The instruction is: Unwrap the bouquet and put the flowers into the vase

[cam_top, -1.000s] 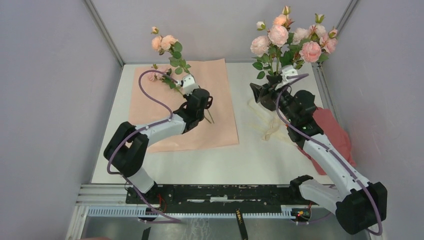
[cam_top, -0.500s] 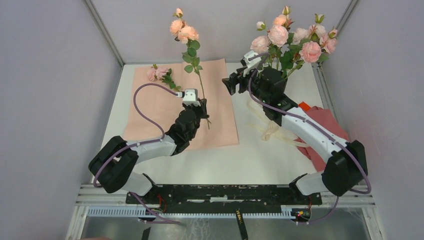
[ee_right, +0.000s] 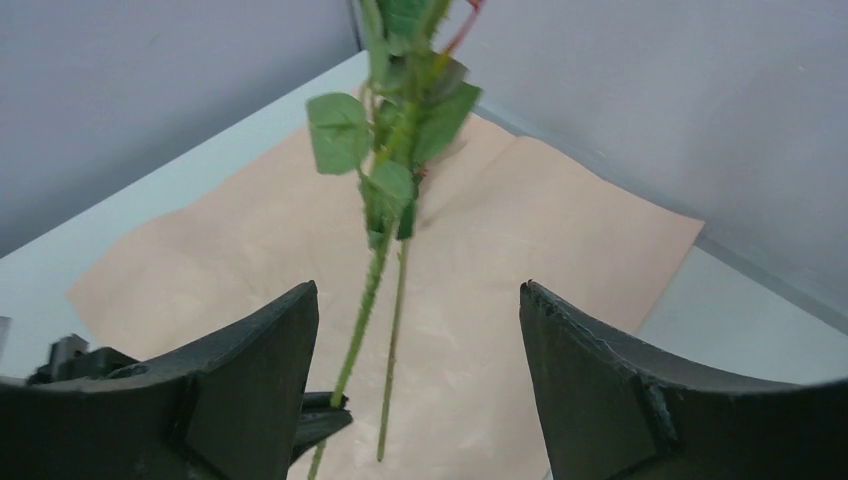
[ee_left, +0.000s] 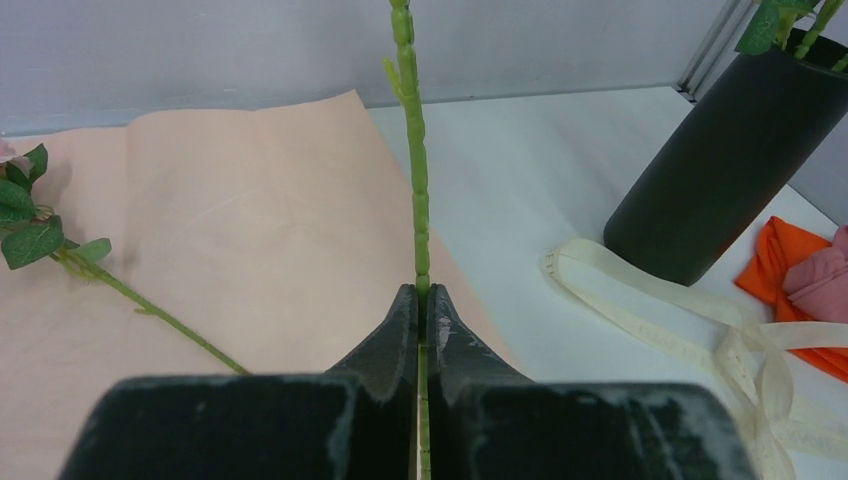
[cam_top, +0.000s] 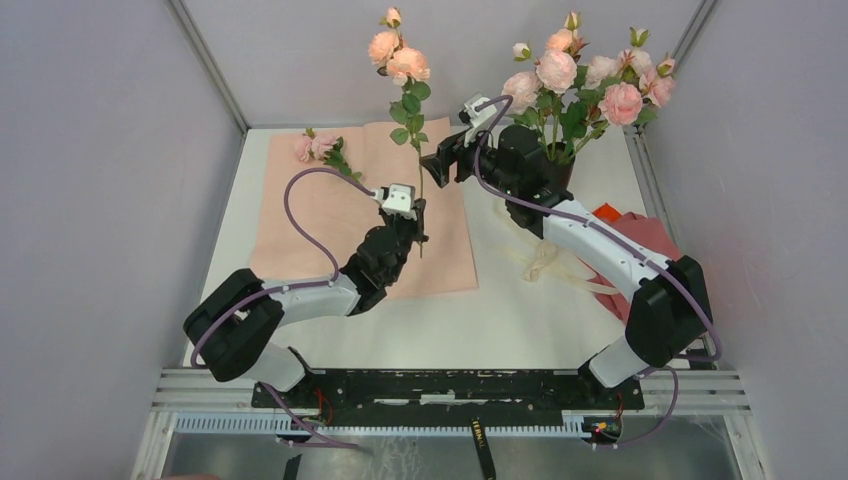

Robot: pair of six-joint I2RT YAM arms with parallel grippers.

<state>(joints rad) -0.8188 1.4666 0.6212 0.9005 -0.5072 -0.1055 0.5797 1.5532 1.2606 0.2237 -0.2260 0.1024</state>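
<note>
Flower (cam_top: 400, 62): held upright, likely for handover.
Left jaws: clamped on its stem (ee_left: 418, 200).
Right jaws: apart, poised at three o'clock.

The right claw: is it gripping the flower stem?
No: in the right wrist view the right gripper has its fingers wide apart, and the flower stem stands between them, not clamped.

The vase (ee_left: 720, 170) runs off the left wrist view's right edge.
</note>
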